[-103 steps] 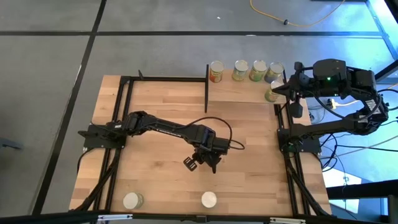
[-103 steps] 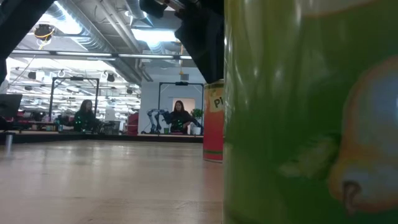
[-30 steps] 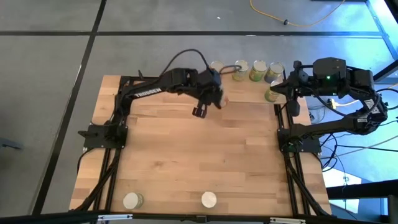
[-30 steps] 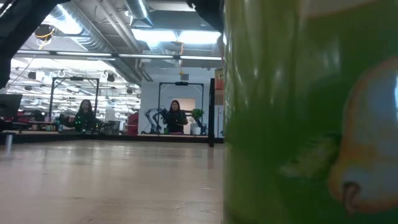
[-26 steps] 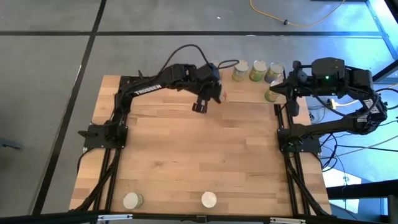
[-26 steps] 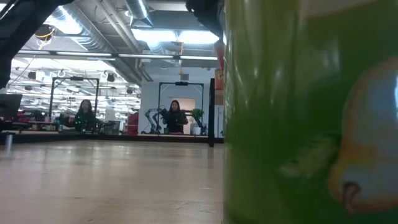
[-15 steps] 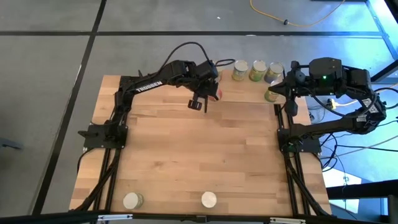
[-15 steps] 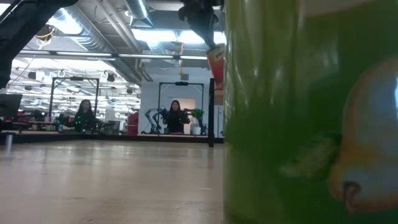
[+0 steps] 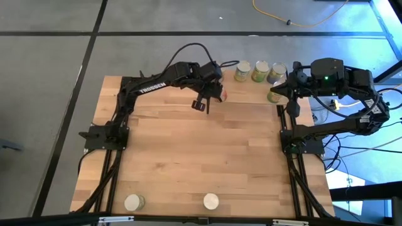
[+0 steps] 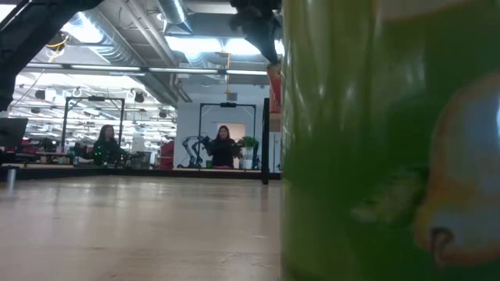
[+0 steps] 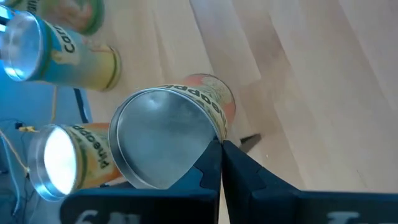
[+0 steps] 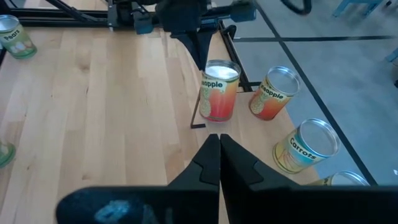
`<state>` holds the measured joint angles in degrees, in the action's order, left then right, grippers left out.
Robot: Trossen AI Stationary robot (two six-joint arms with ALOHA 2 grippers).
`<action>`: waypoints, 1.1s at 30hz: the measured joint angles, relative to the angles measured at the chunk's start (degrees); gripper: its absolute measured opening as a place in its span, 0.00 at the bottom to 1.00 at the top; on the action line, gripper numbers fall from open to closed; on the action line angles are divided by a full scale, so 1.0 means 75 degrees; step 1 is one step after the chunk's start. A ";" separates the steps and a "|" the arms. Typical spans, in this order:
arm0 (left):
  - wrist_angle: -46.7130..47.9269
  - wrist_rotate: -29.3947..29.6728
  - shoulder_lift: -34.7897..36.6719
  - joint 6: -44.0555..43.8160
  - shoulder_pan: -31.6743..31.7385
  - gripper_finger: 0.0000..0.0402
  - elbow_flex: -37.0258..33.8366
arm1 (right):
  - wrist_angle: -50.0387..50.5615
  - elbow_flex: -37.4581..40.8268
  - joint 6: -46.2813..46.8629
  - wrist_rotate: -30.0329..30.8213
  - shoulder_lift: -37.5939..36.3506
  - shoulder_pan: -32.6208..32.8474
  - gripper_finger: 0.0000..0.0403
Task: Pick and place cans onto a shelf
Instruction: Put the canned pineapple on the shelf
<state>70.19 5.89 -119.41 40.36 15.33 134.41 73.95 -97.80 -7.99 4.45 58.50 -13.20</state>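
Observation:
My left gripper hangs over the left end of the shelf, just right of its black upright panel. It is shut on an orange-red pineapple can, which also shows in the left wrist view. My right gripper is shut and empty at the shelf's right end. Several cans stand along the shelf's far edge, and one stands at its right end. Two more cans stand by the table's near edge. My left gripper has the can at its top rim, on the side toward the table's left. The fingers come from above, pointing down, and stand almost together at the rim. Whether one finger is inside the can cannot be told. The can hangs nearly upright, clear of the shelf.
A pineapple can and a carrots can stand on the shelf close behind the held can. A green can right before the low camera blocks most of that view. People sit in the room beyond.
My left gripper has carried the can from the table's middle up and toward the far edge, over the shelf's left end. In the last second it has shifted only a little farther toward the far edge. The can stays lifted clear.

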 joint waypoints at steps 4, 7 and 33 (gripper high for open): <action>0.0008 0.0059 -0.0093 0.0100 -0.0028 0.00 -0.0003 | 0.0000 0.0000 0.0000 0.0003 0.0000 -0.0002 0.01; -0.0110 0.0096 -0.0128 0.0241 -0.0050 0.00 0.0009 | 0.0000 0.0000 0.0000 0.0000 0.0000 0.0001 0.01; -0.0806 0.1202 -0.0157 0.0120 -0.0270 0.00 0.0000 | 0.0004 0.0000 0.0000 0.0000 0.0000 0.0000 0.01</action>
<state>64.14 14.90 -120.60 41.25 13.30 134.41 73.98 -97.80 -7.99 4.45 58.50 -13.20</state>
